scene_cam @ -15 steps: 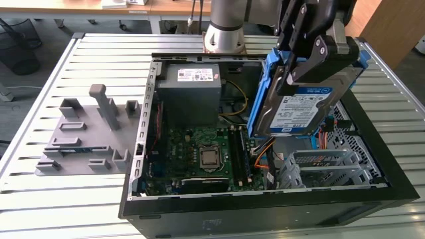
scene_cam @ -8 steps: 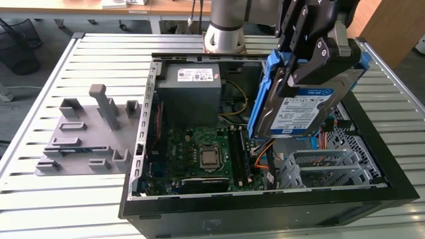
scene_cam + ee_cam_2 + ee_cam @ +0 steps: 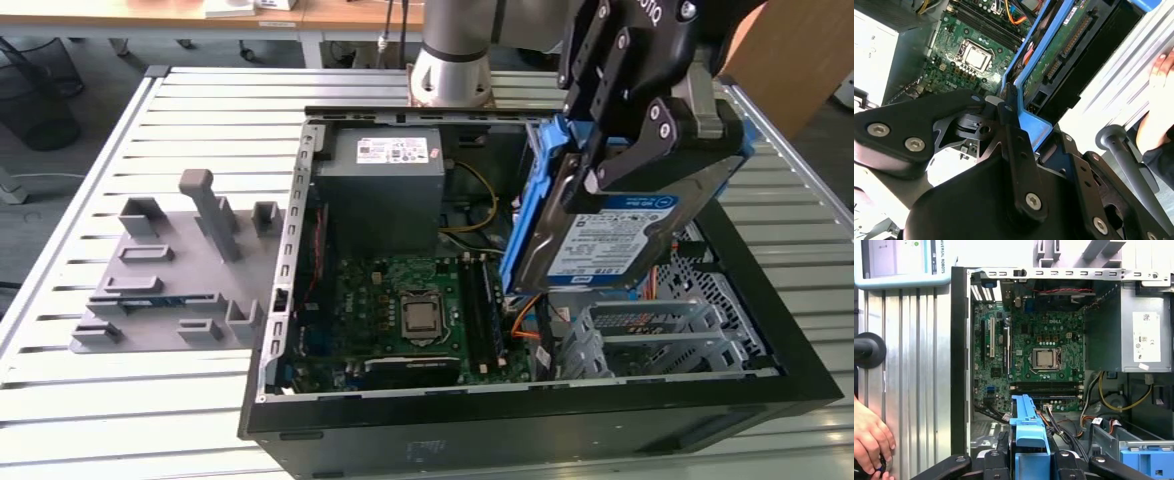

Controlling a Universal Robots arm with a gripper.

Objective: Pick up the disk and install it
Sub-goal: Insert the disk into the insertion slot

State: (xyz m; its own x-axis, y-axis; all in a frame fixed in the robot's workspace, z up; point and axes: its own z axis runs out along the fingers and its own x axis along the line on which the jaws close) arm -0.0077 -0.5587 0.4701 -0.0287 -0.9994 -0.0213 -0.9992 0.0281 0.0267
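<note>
Midway through an install, read from the exterior view's left to its right: a grey moulded fixture (image 3: 167, 270) sits idle on the slatted table (image 3: 80, 400). Beside it the open computer case (image 3: 534, 435) shows its grey power supply (image 3: 387, 165) at the far end and the green motherboard (image 3: 400, 310) on its floor. At the right I hold the disk (image 3: 607, 235) in the air above the case's right half, tilted, label side showing, its blue carrier bracket (image 3: 538, 200) turned toward the motherboard. My gripper (image 3: 638, 150) is clamped on the disk's upper end, a finger on each side; in the first wrist view the gripper (image 3: 1029, 462) pinches the blue carrier bracket (image 3: 1028, 435) between both fingers. Below the disk lies the perforated metal drive cage (image 3: 654, 335), with orange cables (image 3: 521, 322) just beside its left edge. As I judge it, this step is a matter of alignment: the disk hangs at a slant, so it wants squaring to the cage opening before any descent, and the grip must be firm because the weight hangs below my fingers. The cables look likely to snag the bracket's lower corner, so a path to their right seems safest. A person's hand (image 3: 871, 437) rests by the table outside the case, well apart from the disk.
</note>
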